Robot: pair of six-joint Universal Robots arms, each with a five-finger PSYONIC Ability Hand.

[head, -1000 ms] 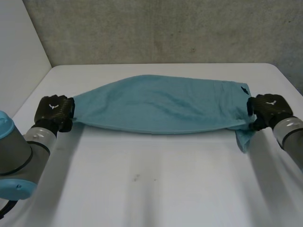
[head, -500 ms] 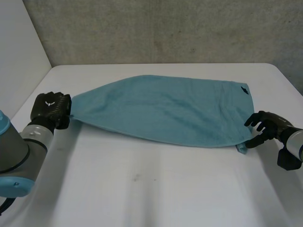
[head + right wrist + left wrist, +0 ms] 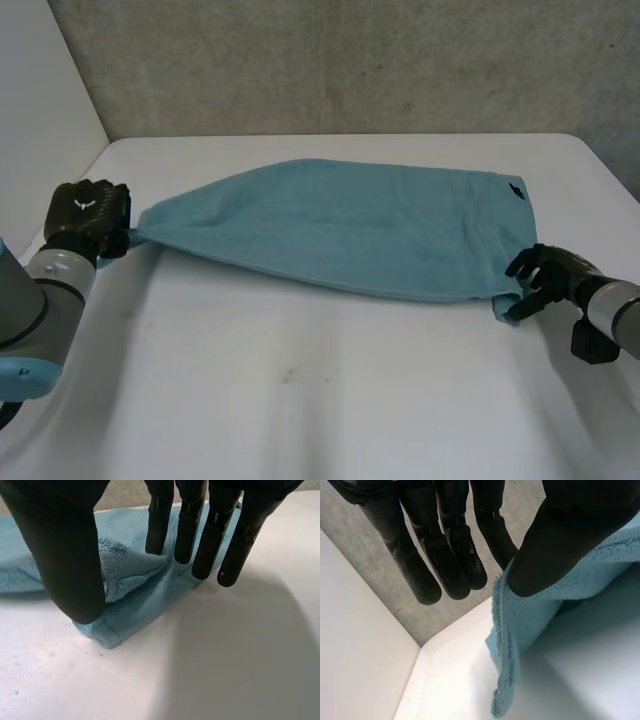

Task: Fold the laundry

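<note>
One corner was released: the right hand [image 3: 548, 273], fingers now partly open, set the towel [image 3: 350, 225] down; the left hand [image 3: 88, 214] stayed clamped on its corner. This fold was not yet laid.

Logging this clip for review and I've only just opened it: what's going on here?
A two-armed robot is working on a light-blue towel that lies stretched across the white table. Its left hand pinches one end of the towel, which is drawn to a point there. Its right hand is open at the opposite near corner, fingers half-curled at the cloth. That corner lies bunched on the table.
</note>
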